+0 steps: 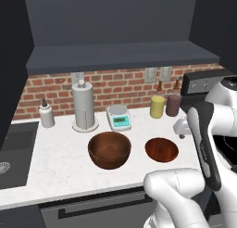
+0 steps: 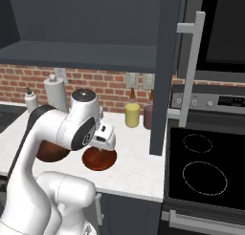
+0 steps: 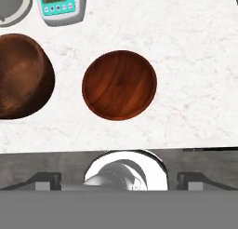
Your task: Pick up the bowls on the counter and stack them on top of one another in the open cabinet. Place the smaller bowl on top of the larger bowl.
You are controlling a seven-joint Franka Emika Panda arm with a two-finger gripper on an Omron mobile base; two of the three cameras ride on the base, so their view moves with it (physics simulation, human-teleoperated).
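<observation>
White marble-look counter [image 1: 65, 162] carries both bowls, apart: deep, wide brown wooden bowl [image 1: 109, 149] left, shallow glossy reddish-brown wooden bowl [image 1: 161, 149] right. Two-finger gripper [image 3: 119, 179] hovers above the shallow one, jaws spread wide, holding nothing. Teal-faced kitchen scale [image 1: 119, 117] behind; display unreadable.

We are in a kitchen. We see a white marble counter [image 1: 65, 162], a red brick wall [image 1: 115, 85], a black stovetop [image 2: 206, 169] with ring marks, a paper towel roll [image 1: 84, 106], a small kitchen scale [image 1: 119, 117] and a dark sink [image 1: 11, 153].
</observation>
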